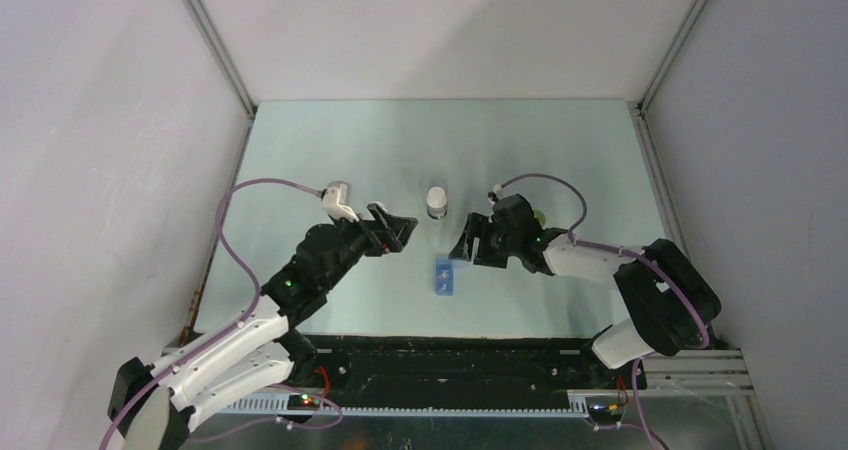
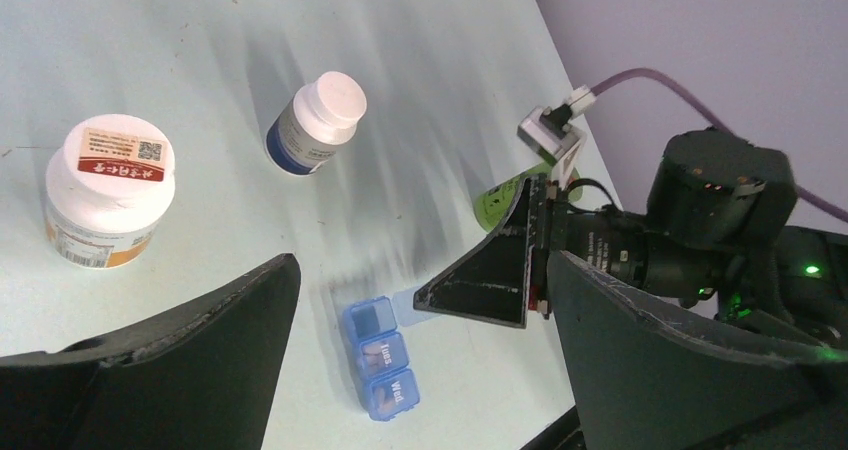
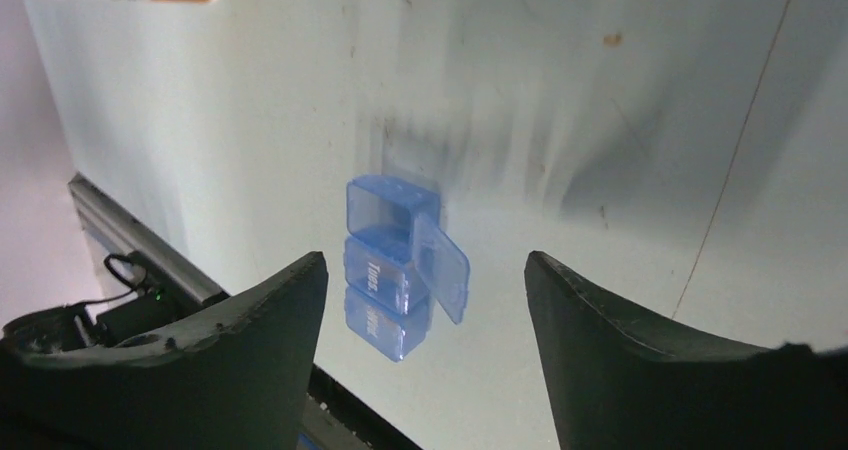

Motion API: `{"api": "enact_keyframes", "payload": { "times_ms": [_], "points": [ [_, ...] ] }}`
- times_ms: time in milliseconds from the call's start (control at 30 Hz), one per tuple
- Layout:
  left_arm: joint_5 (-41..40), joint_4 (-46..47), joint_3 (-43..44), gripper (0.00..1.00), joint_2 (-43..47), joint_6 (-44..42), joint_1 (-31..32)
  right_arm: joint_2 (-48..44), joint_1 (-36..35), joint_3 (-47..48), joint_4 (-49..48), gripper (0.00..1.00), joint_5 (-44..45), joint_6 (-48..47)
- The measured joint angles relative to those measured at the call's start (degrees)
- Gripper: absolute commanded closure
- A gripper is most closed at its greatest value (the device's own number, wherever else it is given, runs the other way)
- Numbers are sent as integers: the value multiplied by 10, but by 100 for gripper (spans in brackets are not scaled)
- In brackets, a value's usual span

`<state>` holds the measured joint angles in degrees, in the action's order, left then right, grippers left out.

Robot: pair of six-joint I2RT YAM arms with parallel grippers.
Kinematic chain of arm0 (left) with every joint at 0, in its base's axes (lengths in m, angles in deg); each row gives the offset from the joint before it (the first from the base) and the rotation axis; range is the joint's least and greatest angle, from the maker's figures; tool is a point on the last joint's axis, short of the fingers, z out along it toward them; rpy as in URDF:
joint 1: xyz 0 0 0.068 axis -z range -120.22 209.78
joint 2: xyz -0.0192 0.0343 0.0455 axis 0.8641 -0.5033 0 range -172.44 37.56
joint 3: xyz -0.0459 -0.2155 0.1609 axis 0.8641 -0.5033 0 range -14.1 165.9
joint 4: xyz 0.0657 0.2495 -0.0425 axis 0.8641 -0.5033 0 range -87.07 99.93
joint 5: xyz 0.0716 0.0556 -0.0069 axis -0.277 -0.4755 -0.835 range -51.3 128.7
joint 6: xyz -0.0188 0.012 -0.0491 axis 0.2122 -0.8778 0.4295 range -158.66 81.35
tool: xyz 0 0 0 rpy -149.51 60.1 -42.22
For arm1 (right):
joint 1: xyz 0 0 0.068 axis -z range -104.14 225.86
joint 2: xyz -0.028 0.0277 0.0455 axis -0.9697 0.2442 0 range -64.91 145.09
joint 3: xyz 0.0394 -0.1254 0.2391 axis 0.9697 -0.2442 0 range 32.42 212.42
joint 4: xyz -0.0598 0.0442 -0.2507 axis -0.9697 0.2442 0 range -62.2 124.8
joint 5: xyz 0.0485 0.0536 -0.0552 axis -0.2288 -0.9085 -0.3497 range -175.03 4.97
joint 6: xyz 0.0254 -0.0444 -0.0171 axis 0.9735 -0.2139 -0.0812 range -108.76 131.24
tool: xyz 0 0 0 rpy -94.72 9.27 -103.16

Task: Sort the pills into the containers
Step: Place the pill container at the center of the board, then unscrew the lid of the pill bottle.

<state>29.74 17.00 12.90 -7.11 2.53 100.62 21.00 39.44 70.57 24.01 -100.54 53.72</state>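
Left pincer [image 2: 422, 265] and right pincer [image 3: 422, 262] gape empty; pill box [image 3: 383, 282] has end compartment [image 3: 392, 205] open.

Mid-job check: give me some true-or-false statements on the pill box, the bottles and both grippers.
The pill box has one lid flipped open. True.
The right gripper is clamped on the pill box. False: its jaws stand open, holding nothing.
The left gripper is open and empty. True.
The small white-capped bottle lies tipped over. False: it stands upright.
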Motion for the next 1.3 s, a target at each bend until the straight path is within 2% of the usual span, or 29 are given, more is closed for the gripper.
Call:
{"api": "enact_keyframes", "payload": {
  "times_ms": [333,667,800,867,1033,1133,1300],
  "points": [
    [-55,-53,1,1,32,-23,0,14,-37,170,95,19,136,-85],
    [-107,-116,2,7,47,-25,0,184,-55,365,134,23,263,-197],
    [-116,-125,2,8,46,-21,0,235,-64,406,148,32,284,-238],
    [-120,-133,2,8,44,-17,0,255,-66,426,156,43,288,-252],
    [-130,-150,2,9,33,-8,0,284,-68,462,164,61,292,-263],
    [-132,-151,2,19,15,-5,0,285,-68,472,173,67,299,-261],
    [-122,-143,0,33,-32,1,-2,282,-64,473,190,69,308,-247]
  ]
}}
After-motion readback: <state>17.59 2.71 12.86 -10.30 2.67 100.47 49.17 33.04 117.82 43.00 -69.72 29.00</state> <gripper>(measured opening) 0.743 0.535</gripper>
